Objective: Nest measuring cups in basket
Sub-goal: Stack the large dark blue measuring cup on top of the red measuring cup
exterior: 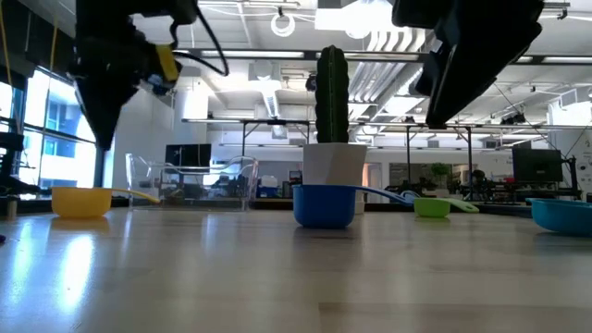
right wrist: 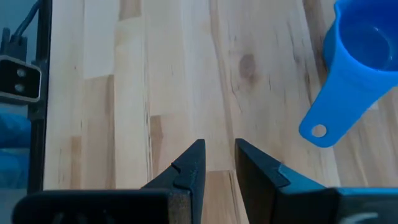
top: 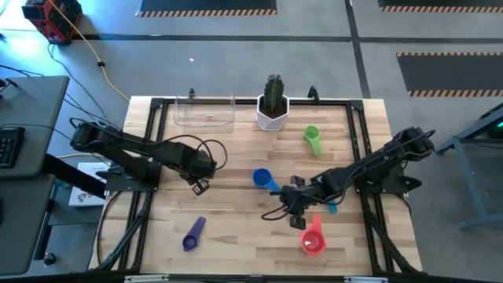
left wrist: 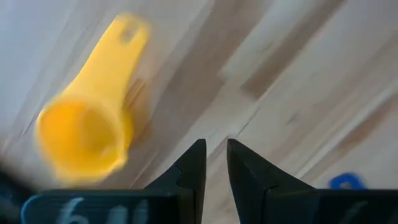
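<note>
The wooden table carries everything, with the two dark arms reaching inward from its sides. The left arm stretches from the left edge toward the middle, its wrist bent down so that the left gripper hangs above bare wood left of centre. Its fingers stand close together with only a narrow gap, and nothing is between them. The right arm comes in from the right edge, angled toward the near middle, and the right gripper hovers low over the table just right of centre. Its fingers are likewise nearly closed with a slim gap, holding nothing.

At the far edge the clear basket sits left of the potted cactus; no cup shows inside it.

The cups lie scattered and apart. The red cup is near the front, right of centre, just beside the right gripper. The blue cup lies at the centre, between the two grippers. The green cup lies right of the cactus. The purple cup sits near the front left. A yellow cup lies under the left wrist, and a teal cup shows at the right in the low view.
</note>
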`<state>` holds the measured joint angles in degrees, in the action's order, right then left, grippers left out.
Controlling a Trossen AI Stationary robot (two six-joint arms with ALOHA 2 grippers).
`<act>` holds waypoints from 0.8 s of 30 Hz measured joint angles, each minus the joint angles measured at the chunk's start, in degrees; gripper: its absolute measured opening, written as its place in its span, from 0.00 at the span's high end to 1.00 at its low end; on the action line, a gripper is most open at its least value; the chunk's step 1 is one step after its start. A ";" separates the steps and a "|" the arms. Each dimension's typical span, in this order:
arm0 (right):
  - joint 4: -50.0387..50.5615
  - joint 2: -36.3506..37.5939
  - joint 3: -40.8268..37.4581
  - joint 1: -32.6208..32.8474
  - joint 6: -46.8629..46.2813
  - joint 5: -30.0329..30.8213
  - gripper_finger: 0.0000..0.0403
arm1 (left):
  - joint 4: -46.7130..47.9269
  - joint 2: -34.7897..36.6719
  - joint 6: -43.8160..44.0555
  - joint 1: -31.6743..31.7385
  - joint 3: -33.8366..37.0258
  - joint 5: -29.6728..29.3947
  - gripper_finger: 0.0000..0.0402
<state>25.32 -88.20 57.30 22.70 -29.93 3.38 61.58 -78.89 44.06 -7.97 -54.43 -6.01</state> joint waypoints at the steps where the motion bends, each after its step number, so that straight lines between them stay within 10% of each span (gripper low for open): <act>1: 0.00 0.00 0.00 -0.26 -0.55 0.01 0.81 | -2.31 -0.02 -2.21 0.25 0.00 0.34 0.86; 17: -6.74 0.00 0.00 -0.96 -21.33 3.67 0.81 | -32.07 -0.02 -39.34 4.68 -0.02 3.99 0.73; 24: -13.27 0.00 -0.02 -1.62 -18.54 8.82 0.81 | -32.24 -0.02 -39.65 4.60 -0.02 3.95 0.67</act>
<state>12.05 -88.20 57.28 21.08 -48.47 12.19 29.34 -78.91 4.41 -3.36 -54.46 -2.07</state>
